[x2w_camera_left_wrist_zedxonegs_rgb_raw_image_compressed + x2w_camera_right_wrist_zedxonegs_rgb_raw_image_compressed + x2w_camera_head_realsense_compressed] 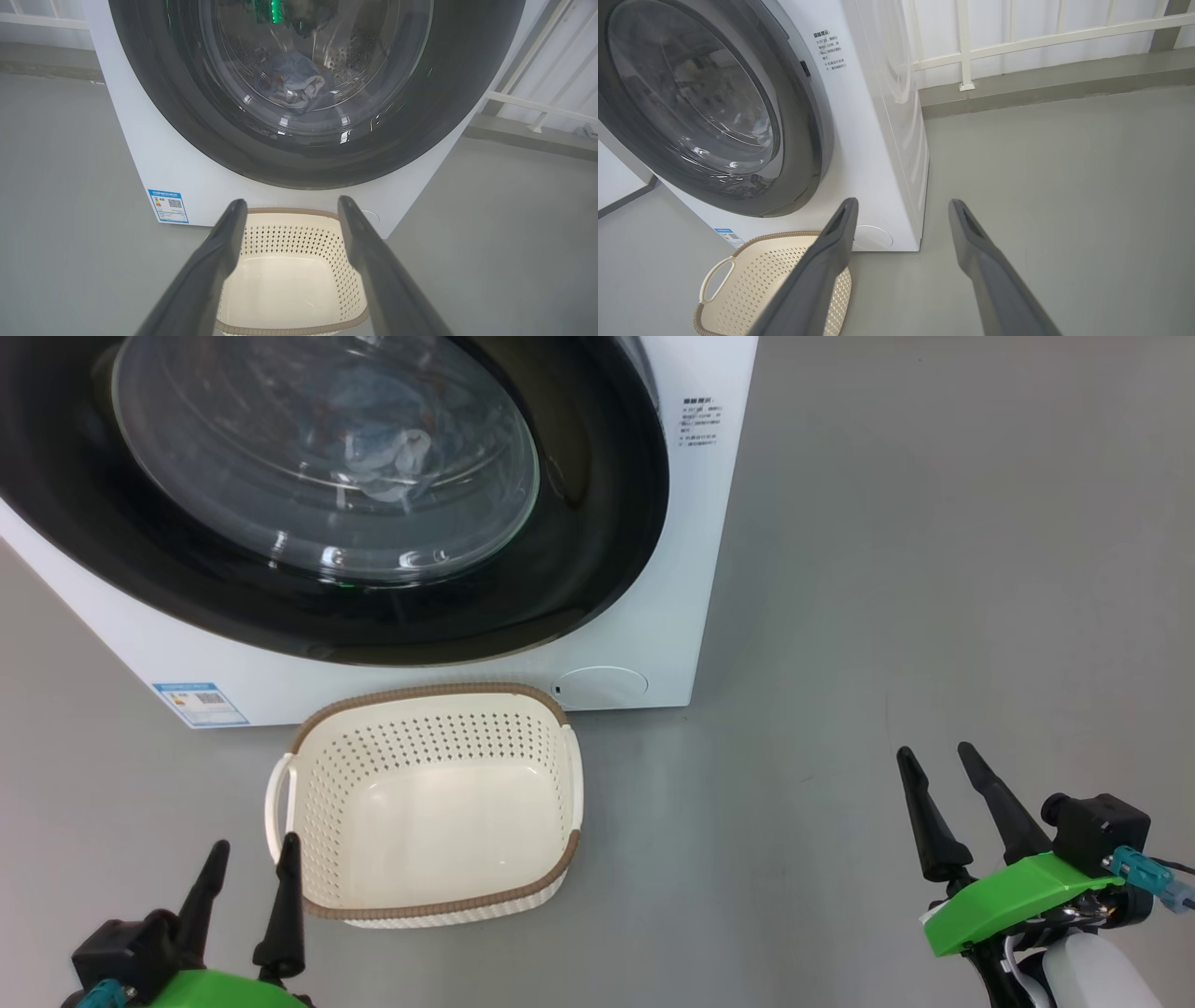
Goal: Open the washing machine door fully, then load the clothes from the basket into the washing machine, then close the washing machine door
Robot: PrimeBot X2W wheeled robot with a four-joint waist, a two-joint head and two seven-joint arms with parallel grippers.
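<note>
Head view: the washing machine door [607,504] and the washing machine [653,644] are cut off by the top and left edges, and the left claw [257,842] by the bottom edge. The clothes [387,453] show through the glass as a pale heap, blurred by reflections, their prints not discernible. Print on the blue label [201,703] and on the notice [700,422] is too small to read; in the left wrist view the basket [289,211] is partly hidden behind the left claw and cut by the bottom edge.
</note>
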